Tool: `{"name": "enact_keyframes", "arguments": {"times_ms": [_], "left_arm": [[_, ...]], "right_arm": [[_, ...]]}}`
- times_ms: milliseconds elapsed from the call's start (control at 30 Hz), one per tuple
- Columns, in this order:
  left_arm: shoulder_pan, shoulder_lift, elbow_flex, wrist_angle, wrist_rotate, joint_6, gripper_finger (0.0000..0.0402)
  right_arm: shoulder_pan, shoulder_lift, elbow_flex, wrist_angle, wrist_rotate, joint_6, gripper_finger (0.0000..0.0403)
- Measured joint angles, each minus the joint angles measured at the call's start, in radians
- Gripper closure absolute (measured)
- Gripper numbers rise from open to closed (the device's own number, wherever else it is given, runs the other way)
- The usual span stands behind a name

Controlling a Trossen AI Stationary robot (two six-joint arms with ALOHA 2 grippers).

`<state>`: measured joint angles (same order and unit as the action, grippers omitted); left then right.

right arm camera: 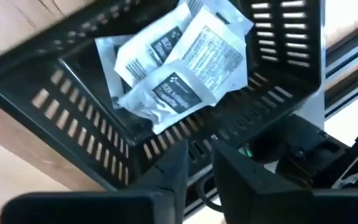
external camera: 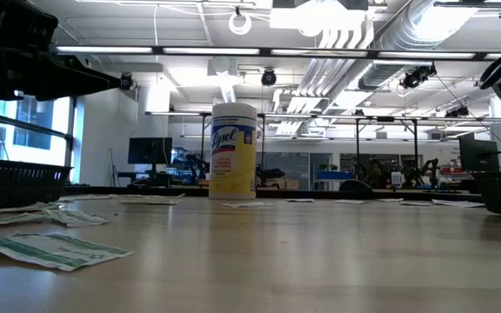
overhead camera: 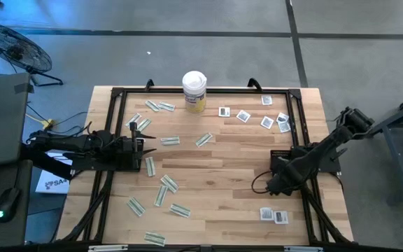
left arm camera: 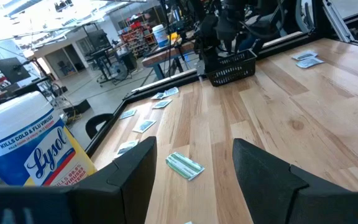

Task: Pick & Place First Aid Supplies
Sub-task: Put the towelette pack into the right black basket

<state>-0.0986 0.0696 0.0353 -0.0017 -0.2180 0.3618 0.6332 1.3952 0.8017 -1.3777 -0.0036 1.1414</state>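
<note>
Small white square packets with dark printed centres [right arm camera: 179, 59] are seen piled inside a black slatted plastic basket [right arm camera: 98, 146] at the right edge of the light wooden table [overhead camera: 222, 168]. The right gripper [right arm camera: 197, 165] is held just above the basket's rim, its dark fingers parted by a narrow gap with nothing between them. More white squares [overhead camera: 254, 115] lie near the table's far right corner, and two [overhead camera: 273, 215] lie near its front right. Narrow green-white strip packets [overhead camera: 168, 183] are scattered across the left half. The left gripper [left arm camera: 194, 171] is poised over that side, fingers about half open and apparently empty. A white-lidded yellow-labelled wipes canister [overhead camera: 194, 91] stands at the far edge
</note>
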Motion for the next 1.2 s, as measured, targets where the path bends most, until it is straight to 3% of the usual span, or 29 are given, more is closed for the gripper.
{"name": "enact_keyframes", "arguments": {"times_ms": [200, 367, 567, 800, 1200], "left_arm": [[0.000, 0.000, 0.000, 0.000, 0.000, 0.000, 0.0195], [0.000, 0.000, 0.000, 0.002, -0.010, 0.000, 0.0195], [0.000, 0.000, 0.000, 0.002, -0.009, 0.000, 0.0195], [0.000, 0.000, 0.000, 0.002, -0.010, 0.000, 0.0195], [0.000, 0.000, 0.000, 0.002, -0.010, 0.000, 0.0195]], "right_arm": [[0.003, 0.000, 0.031, -0.029, 0.000, 0.009, 0.0304], [0.042, 0.000, 0.137, -0.001, 0.057, 0.010, 0.0304], [0.130, -0.002, 0.227, 0.292, 0.151, -0.030, 0.0303], [0.219, -0.001, 0.085, 0.764, 0.148, -0.275, 0.0304], [0.232, -0.001, -0.191, 1.159, 0.136, -0.431, 0.0304]]}}
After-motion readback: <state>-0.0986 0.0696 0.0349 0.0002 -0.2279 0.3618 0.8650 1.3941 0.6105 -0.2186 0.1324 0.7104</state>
